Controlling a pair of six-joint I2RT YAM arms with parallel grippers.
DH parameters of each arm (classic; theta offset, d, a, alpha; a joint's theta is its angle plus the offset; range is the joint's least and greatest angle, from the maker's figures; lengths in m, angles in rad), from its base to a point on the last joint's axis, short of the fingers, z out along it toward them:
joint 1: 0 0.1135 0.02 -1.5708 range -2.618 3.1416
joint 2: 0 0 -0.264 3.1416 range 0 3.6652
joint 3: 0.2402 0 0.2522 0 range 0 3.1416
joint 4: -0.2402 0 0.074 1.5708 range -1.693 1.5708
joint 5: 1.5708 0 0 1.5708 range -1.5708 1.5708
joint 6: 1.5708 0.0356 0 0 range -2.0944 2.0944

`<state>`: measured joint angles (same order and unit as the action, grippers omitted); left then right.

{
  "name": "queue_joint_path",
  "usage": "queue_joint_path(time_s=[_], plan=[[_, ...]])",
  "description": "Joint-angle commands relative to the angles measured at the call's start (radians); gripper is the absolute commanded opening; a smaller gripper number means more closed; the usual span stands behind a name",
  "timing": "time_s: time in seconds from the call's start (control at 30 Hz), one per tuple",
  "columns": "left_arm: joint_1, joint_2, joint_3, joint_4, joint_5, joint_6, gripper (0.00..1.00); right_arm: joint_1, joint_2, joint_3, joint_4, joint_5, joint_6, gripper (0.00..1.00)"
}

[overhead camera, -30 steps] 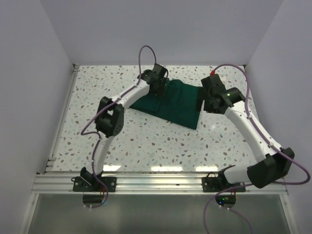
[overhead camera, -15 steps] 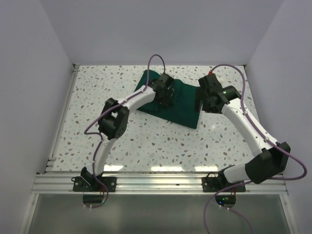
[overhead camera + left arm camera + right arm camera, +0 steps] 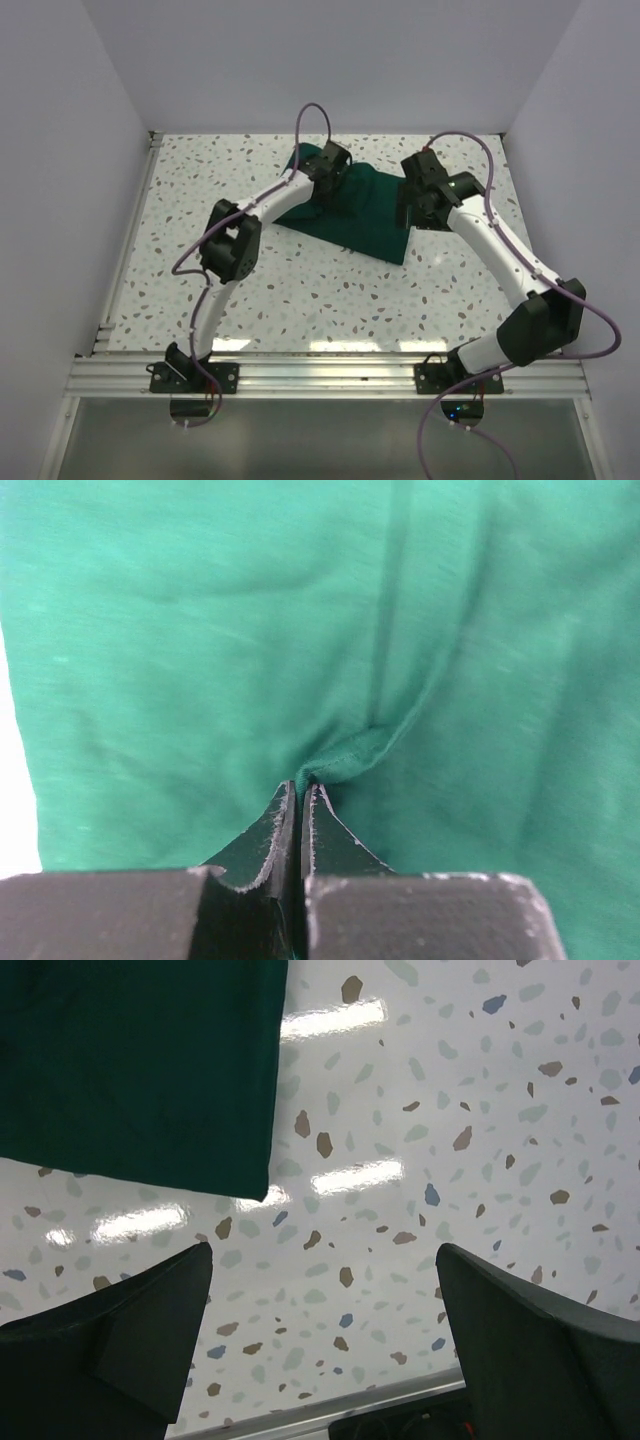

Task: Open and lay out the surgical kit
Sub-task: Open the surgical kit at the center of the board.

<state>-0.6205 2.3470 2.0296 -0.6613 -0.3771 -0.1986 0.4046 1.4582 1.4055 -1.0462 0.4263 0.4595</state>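
The surgical kit (image 3: 365, 212) is a folded dark green cloth bundle lying at the far middle of the speckled table (image 3: 300, 290). My left gripper (image 3: 329, 188) is down on the bundle's far left part. In the left wrist view the left gripper (image 3: 300, 788) is shut, pinching a small raised fold of the green cloth (image 3: 350, 755). My right gripper (image 3: 413, 208) hovers at the bundle's right edge. In the right wrist view the right gripper (image 3: 322, 1250) is wide open over bare table, with the cloth's corner (image 3: 140, 1060) up and to the left of it.
White walls enclose the table on three sides. A metal rail (image 3: 128, 250) runs along the left edge and a wider one (image 3: 330, 375) along the near edge. A table edge strip (image 3: 330, 1412) shows just below the right fingers. Purple cables (image 3: 312, 115) loop above both wrists.
The left gripper has gone from open to shut on a fold of the cloth. The right arm has edged slightly left and stays open.
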Motion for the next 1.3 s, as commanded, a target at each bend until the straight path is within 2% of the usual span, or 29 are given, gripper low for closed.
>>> queue_joint_path(time_s=[0.0, 0.17, 0.3, 0.47, 0.53, 0.7, 0.83, 1.0, 1.1, 1.27], plan=[[0.068, -0.103, 0.044, 0.02, -0.048, -0.015, 0.0, 0.0, 0.033, 0.055, 0.037, -0.018, -0.015, 0.99], [0.206, -0.198, 0.087, -0.009, 0.003, -0.116, 0.0, 0.005, 0.125, 0.124, 0.043, -0.073, -0.019, 0.99], [0.338, -0.271, 0.002, 0.0, -0.029, -0.14, 0.0, 0.007, 0.186, 0.18, 0.045, -0.064, -0.048, 0.99], [0.453, -0.396, -0.267, 0.015, -0.02, -0.26, 0.0, 0.005, 0.264, 0.271, 0.034, -0.063, -0.068, 0.99], [0.514, -0.437, -0.412, 0.051, 0.015, -0.277, 0.0, 0.005, 0.304, 0.297, 0.032, -0.063, -0.076, 0.99], [0.588, -0.489, -0.61, 0.086, 0.087, -0.285, 0.0, 0.0, 0.381, 0.384, 0.029, -0.046, -0.105, 0.99], [0.593, -0.457, -0.739, 0.103, 0.199, -0.291, 0.99, -0.009, 0.447, 0.453, 0.023, -0.041, -0.12, 0.99], [0.593, -0.514, -0.766, 0.138, 0.172, -0.26, 1.0, -0.038, 0.516, 0.535, 0.023, -0.076, -0.125, 0.99], [0.594, -0.528, -0.706, 0.118, 0.141, -0.251, 1.0, -0.062, 0.553, 0.573, 0.044, -0.127, -0.117, 0.99], [0.594, -0.583, -0.592, 0.101, 0.109, -0.265, 1.0, -0.174, 0.657, 0.693, 0.083, -0.239, -0.064, 0.99]])
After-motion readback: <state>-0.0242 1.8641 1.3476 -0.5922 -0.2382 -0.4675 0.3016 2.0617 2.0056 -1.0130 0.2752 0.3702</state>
